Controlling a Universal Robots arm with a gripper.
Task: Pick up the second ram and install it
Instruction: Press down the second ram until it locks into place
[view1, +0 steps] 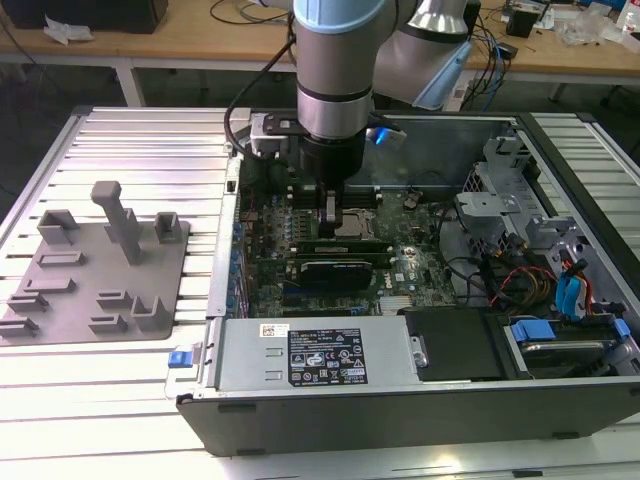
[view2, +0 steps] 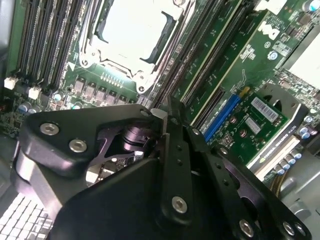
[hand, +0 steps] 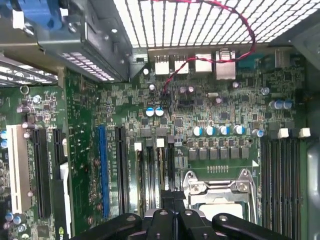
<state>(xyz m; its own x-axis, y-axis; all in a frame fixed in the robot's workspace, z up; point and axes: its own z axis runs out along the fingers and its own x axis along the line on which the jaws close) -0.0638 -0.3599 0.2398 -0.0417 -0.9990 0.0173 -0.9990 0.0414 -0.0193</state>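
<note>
One arm, reaching straight down into the open PC case (view1: 200, 405), which lies on its side on the slatted worktop (view1: 150, 140).

- Tool (view1: 328, 222) sits low over the motherboard, just beside the CPU socket (view1: 352, 222), on the socket's side toward the exterior view's left.
- Second ram (view1: 350, 243): a long, thin green stick on edge in the memory slots, just beside the CPU socket and between the socket and the black expansion card (view1: 340, 268). It runs parallel to the card.
- The tool tip comes down near the middle of the stick, a little toward the exterior view's left. Contact isn't resolvable.
- Tool state: clenched; cannot tell whether it is grasping the stick. In both wrist views the black tool body (view2: 165, 117) (hand: 167, 202) covers the spot.
- In the second wrist view the socket (view2: 132, 35) has its metal frame around a pale centre, with banks of dark slots on both sides. A blue slot (view2: 220, 117) lies past the bank nearer the tool.
- In the first wrist view the tool lines up with the slot bank next to the socket (hand: 220, 192). Two of those slots carry white latches (hand: 160, 143) at their far ends.
- A grey parts fixture (view1: 95, 265) sits on the worktop, well apart from the socket, outside the case toward the exterior view's left.
</note>
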